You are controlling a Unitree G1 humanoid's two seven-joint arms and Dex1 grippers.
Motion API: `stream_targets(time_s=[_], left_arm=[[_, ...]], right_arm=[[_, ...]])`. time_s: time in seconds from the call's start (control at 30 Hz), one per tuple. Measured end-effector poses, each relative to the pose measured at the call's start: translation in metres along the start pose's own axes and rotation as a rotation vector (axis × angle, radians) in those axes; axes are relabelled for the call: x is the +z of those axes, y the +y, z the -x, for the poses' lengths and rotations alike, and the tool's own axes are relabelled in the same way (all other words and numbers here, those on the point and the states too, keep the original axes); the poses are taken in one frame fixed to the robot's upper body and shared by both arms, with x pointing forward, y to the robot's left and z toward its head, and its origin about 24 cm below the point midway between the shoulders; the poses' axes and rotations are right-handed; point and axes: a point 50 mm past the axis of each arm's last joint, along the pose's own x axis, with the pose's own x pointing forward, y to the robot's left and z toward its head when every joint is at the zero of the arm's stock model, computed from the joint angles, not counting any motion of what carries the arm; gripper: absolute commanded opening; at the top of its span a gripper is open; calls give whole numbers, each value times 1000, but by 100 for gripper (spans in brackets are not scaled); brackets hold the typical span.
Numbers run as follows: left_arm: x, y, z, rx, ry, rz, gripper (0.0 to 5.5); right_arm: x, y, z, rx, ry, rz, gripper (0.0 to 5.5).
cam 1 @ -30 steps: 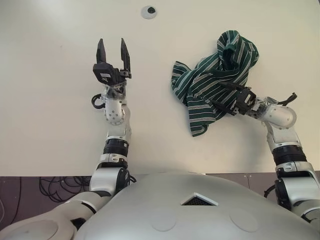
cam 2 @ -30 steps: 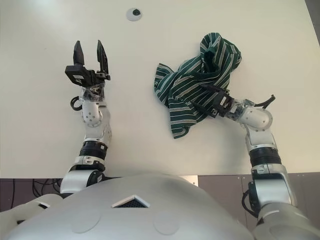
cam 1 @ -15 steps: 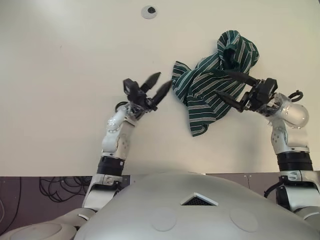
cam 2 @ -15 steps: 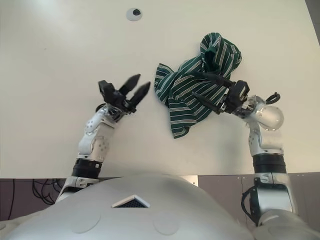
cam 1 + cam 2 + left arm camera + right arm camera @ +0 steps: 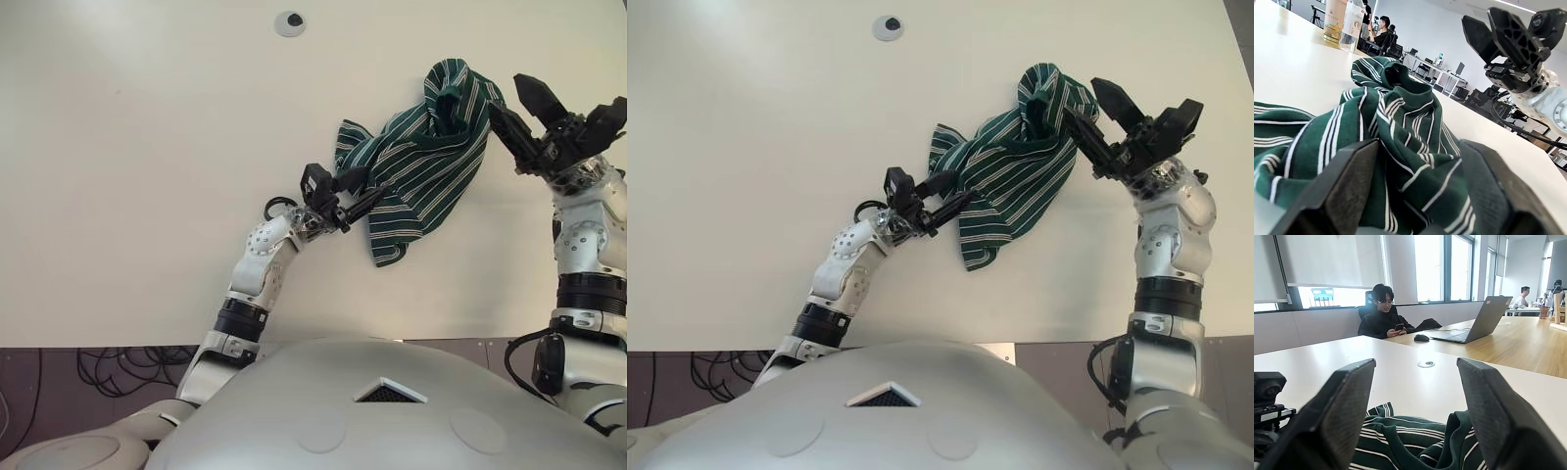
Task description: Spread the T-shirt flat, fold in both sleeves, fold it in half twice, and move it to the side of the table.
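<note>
Left wrist view: T-shirt (image 5: 1400, 132), labelled bottle (image 5: 1335, 19)

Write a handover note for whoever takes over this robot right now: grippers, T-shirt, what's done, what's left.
Left gripper: open, fingers straddling the left edge of the T-shirt, not clamped.
Right gripper: open, holding nothing, by the shirt's far right bunch.
T-shirt: crumpled in a heap on the table, right of centre.
Done: nothing yet.
Left: spread flat, fold both sleeves, halve twice, move aside.
</note>
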Motion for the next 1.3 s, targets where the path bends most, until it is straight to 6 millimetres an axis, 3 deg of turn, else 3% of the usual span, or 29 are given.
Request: stream_targets(time_s=[0.23, 0.9, 1.3], left_arm=[[-4, 3, -4, 38, 22, 4, 296], [-2, -3, -4, 11, 10, -14, 9], [8, -7, 0, -58, -45, -69, 2]], right_arm=[[-6, 4, -5, 5, -2, -26, 305], [-13, -3, 6, -37, 37, -19, 309], [-16, -3, 6, -43, 38, -29, 309]])
